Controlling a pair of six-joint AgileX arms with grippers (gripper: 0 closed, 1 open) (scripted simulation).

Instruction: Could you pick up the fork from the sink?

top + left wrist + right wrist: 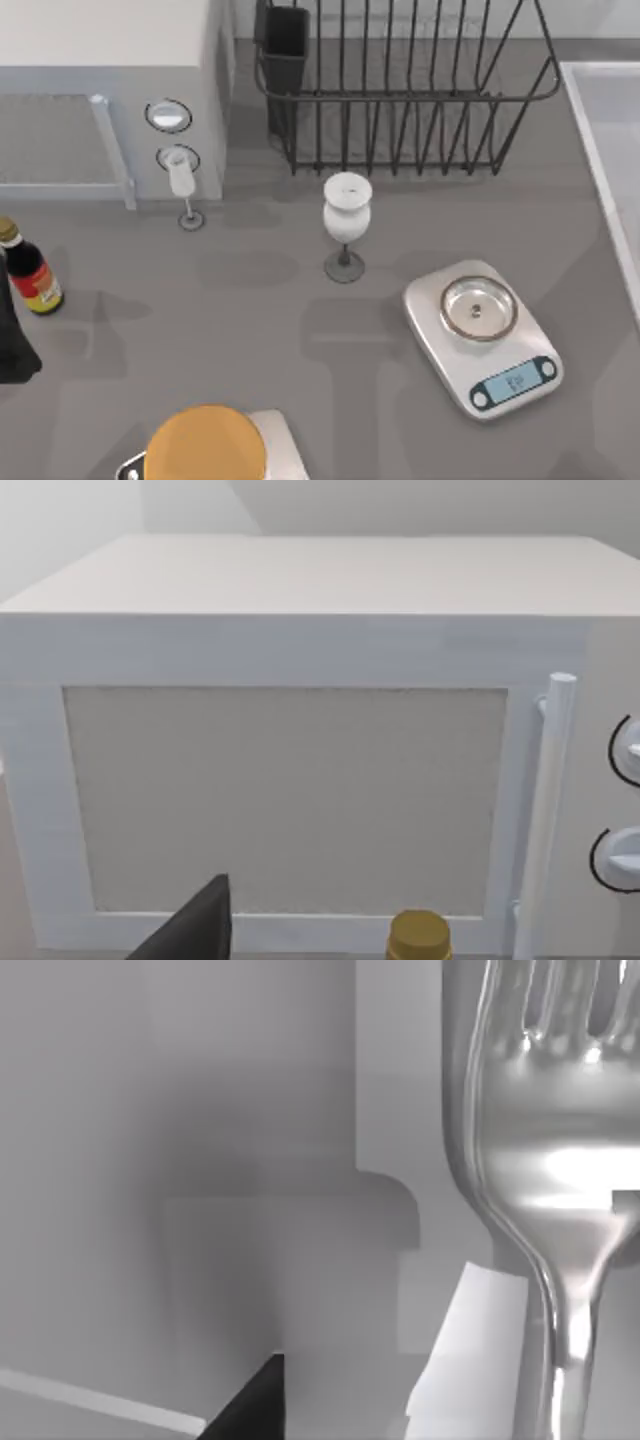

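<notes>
Right wrist view: fork handle cropped

The left arm shows as a dark shape at the tabletop's left edge. One dark fingertip of the left gripper points toward the back left corner of the tabletop. One dark fingertip of the right gripper juts into the right wrist view.

The fork is mirror-glossy polished metal, the sink smooth matt pale grey.
</notes>
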